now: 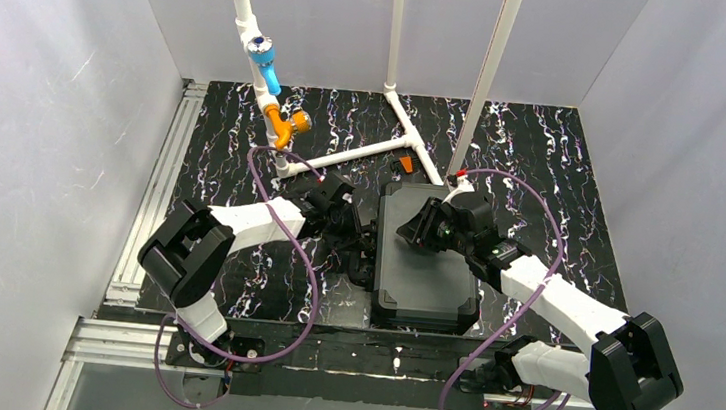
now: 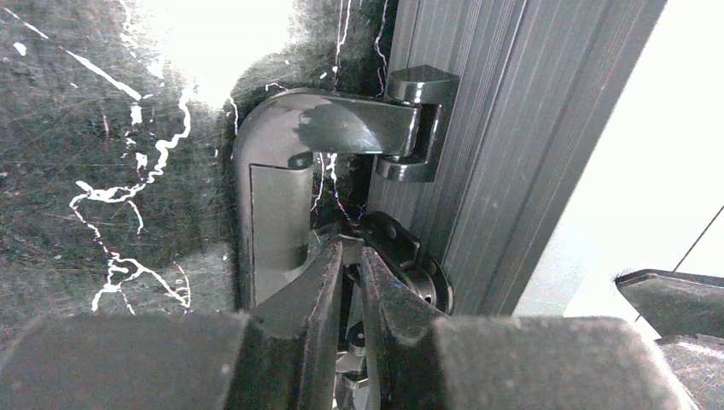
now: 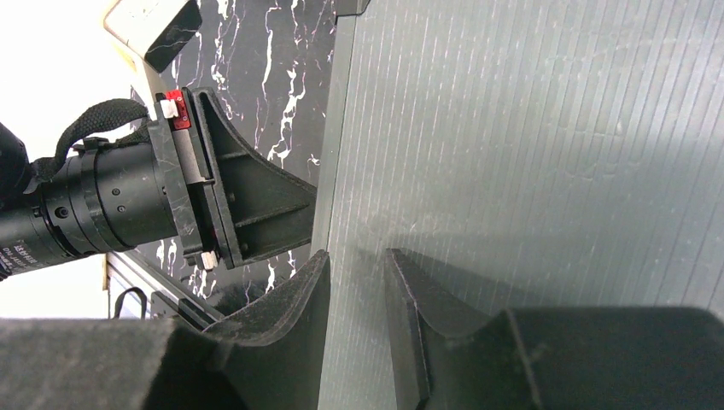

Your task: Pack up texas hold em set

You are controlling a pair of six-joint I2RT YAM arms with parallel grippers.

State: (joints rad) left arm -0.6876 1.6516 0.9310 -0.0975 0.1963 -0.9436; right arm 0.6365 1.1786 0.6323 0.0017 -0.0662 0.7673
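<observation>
Well, one closed black ribbed plastic case (image 1: pixel 429 262) lies flat; right jaws hang slightly spread over its lid edge, left jaws sit beside its curved handle (image 2: pixel 273 205), and I can't tell their grip.

a black table (image 1: pixel 584 166) veined with white — aluminium rails (image 1: pixel 154 195) run along its left and near edges. a closed black case (image 1: pixel 427 282) lies flat near the middle, and just behind it a white pipe frame (image 1: pixel 359 150) rests on the surface.

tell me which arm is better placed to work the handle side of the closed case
Left, probably. The left gripper sits right at the handle on the case edge. The right gripper lies over the lid, not at the handle.
</observation>
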